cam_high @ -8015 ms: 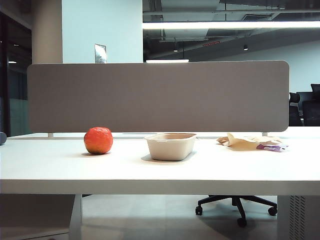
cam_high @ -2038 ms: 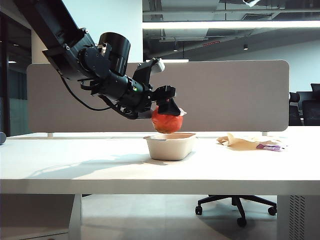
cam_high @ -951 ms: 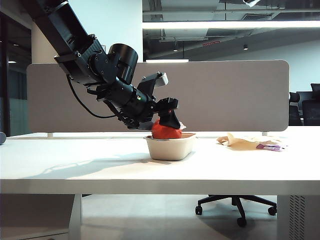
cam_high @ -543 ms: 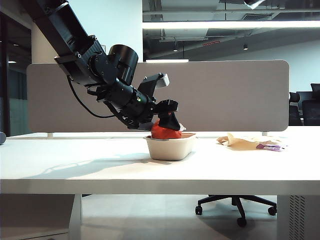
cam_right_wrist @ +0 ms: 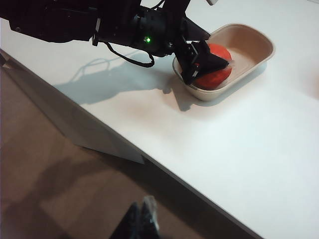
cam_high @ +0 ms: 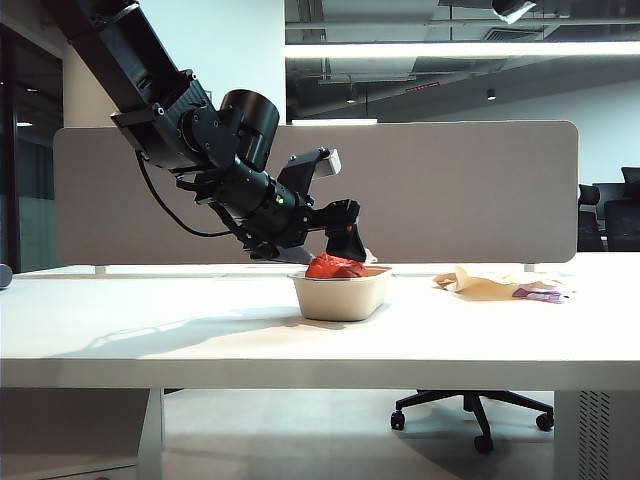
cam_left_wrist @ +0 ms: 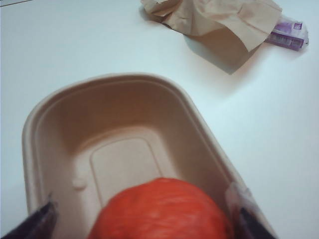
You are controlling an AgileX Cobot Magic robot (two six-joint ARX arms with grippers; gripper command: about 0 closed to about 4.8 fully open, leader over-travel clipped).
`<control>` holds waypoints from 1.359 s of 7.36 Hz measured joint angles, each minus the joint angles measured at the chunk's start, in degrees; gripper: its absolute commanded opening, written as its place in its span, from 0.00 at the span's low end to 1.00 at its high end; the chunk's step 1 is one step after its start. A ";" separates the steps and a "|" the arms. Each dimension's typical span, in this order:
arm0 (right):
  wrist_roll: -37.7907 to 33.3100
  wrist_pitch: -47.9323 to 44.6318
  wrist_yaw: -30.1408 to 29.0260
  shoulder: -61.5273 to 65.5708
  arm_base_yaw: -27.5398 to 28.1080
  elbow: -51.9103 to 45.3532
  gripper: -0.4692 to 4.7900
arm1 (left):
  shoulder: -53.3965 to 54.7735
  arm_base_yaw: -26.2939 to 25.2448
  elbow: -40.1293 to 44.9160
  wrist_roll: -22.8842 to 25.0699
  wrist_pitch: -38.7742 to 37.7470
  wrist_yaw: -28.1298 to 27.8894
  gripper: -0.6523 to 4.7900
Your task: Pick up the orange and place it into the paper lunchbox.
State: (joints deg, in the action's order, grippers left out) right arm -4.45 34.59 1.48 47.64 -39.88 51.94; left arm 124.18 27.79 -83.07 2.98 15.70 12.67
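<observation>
We hold our left gripper (cam_left_wrist: 144, 219) open over the lunchbox (cam_high: 341, 293), the orange (cam_left_wrist: 162, 209) resting inside between its fingers; a careless lift could snag the fruit or tip the box; our right gripper (cam_right_wrist: 141, 219), apparently closed, hangs well apart.

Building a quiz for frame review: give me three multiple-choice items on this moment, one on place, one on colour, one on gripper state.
1. Where is the orange?
A. In the lunchbox
B. On the bare table
C. On the crumpled paper

2. What colour scrap lies by the crumpled paper?
A. Green
B. Purple
C. Blue

3. How is the left gripper?
A. Shut on the orange
B. Shut, holding nothing
C. Open, fingers either side of the orange

Key: 1 A, the right wrist view shows it inside the tray. 2 B, a purple scrap shows in the left wrist view. 3 C, both fingers stand clear of the fruit.
</observation>
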 measured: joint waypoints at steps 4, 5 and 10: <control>0.00 0.02 0.00 0.00 0.00 0.00 0.08 | -19.78 0.02 -0.04 2.38 -30.10 -0.04 0.11; 0.00 0.00 0.04 0.00 0.02 0.00 0.08 | -24.30 0.04 -0.07 5.31 -39.28 -0.07 0.11; 0.00 -2.54 1.38 -0.72 -0.04 0.00 0.08 | -50.82 2.99 16.39 12.85 -57.44 0.22 0.11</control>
State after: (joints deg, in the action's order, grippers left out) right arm -4.45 32.05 2.85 46.92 -39.92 51.94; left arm 73.36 30.79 -66.67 15.84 -41.74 12.88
